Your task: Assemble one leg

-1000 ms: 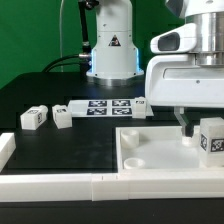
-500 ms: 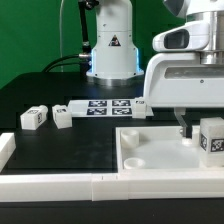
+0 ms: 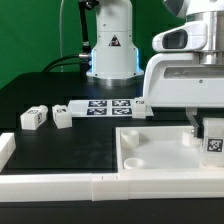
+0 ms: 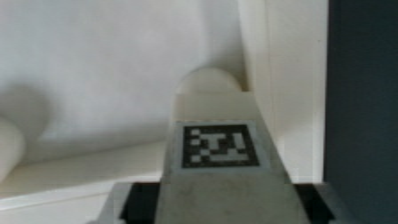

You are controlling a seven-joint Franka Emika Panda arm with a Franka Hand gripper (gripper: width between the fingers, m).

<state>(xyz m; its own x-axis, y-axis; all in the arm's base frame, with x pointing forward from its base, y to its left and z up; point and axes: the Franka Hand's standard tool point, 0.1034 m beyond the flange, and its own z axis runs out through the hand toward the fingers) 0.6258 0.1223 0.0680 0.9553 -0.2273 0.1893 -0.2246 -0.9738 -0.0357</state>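
Note:
My gripper is shut on a leg, a chunky white peg with a square tag, at the exterior view's right edge. It holds the leg over the far right part of the large white tabletop. In the wrist view the leg runs out from between my dark fingers, and its rounded tip lies close to the tabletop's raised edge. I cannot tell whether the tip touches. Two more legs lie loose on the black table at the exterior view's left.
The marker board lies behind the tabletop. A white rail runs along the front with a raised end at the exterior view's left. The robot base stands at the back. Black table shows beside the tabletop.
My gripper has shut on the leg, which is partly cut off by the frame edge. The loose legs have not moved.

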